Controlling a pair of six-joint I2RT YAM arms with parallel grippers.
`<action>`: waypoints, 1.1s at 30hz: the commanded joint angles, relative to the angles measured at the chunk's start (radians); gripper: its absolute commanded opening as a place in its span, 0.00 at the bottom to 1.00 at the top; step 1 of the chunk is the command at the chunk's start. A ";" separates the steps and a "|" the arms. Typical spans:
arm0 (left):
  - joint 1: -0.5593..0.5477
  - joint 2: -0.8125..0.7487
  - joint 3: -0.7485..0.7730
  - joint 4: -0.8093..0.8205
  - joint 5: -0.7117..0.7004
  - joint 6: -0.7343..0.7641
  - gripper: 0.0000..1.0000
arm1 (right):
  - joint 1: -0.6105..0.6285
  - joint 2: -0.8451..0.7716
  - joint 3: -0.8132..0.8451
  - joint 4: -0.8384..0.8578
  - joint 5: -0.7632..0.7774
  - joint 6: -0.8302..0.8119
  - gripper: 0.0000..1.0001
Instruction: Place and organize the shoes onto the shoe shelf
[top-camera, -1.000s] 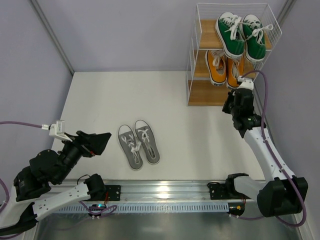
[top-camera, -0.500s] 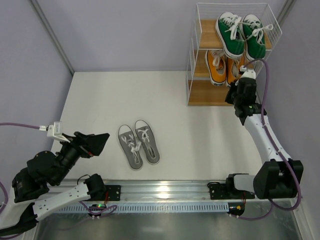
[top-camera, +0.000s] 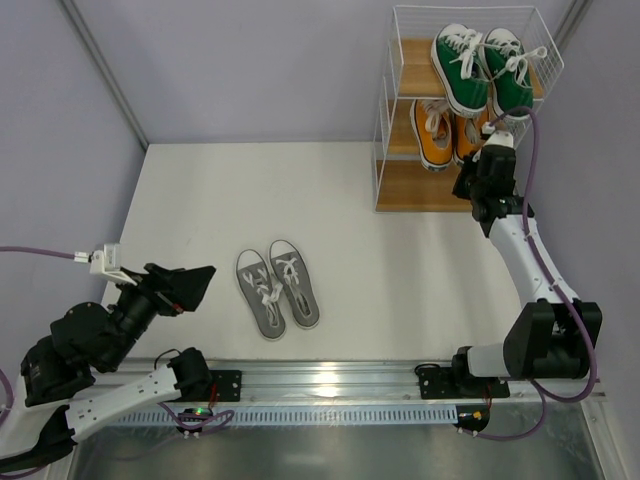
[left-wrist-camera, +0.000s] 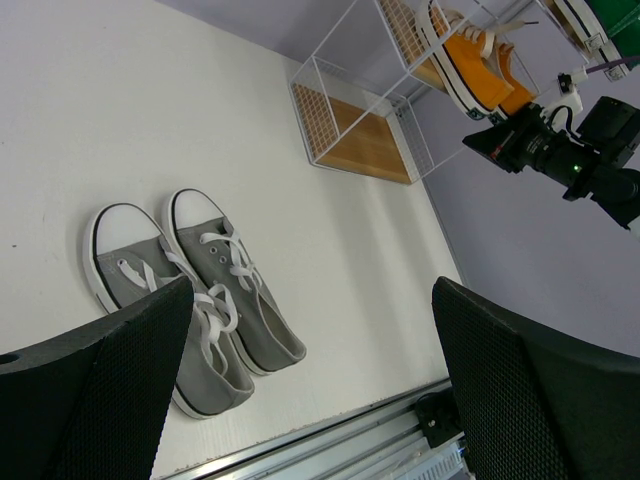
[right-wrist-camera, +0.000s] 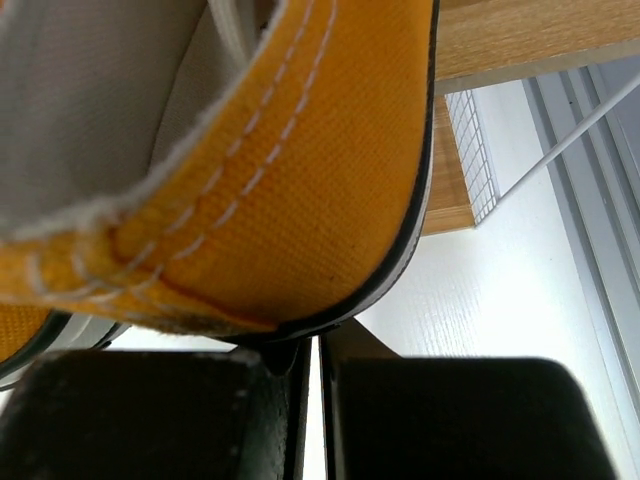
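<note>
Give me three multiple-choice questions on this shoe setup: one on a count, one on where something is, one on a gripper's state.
1. How many pairs sit on the shoe shelf? A) one B) two C) three
2. Where are the grey sneakers? A) the shelf's top tier B) its lowest tier C) on the table
3. How is the left gripper? A) open B) shut on a lace C) shut on a grey sneaker

Answers:
1 B: only the green pair and the orange pair are on it.
2 C: they lie side by side in front of the arms.
3 A: its fingers stand wide apart in the left wrist view.
</note>
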 joint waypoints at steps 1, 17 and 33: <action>-0.001 -0.006 0.027 -0.005 -0.021 0.012 1.00 | -0.008 -0.054 0.011 0.049 -0.029 0.011 0.04; -0.003 -0.016 -0.031 0.009 0.001 -0.023 1.00 | 0.533 -0.645 -0.481 -0.103 -0.012 0.238 0.04; -0.001 -0.035 -0.033 -0.011 0.035 -0.061 1.00 | 1.234 0.069 -0.146 0.141 0.240 0.399 0.57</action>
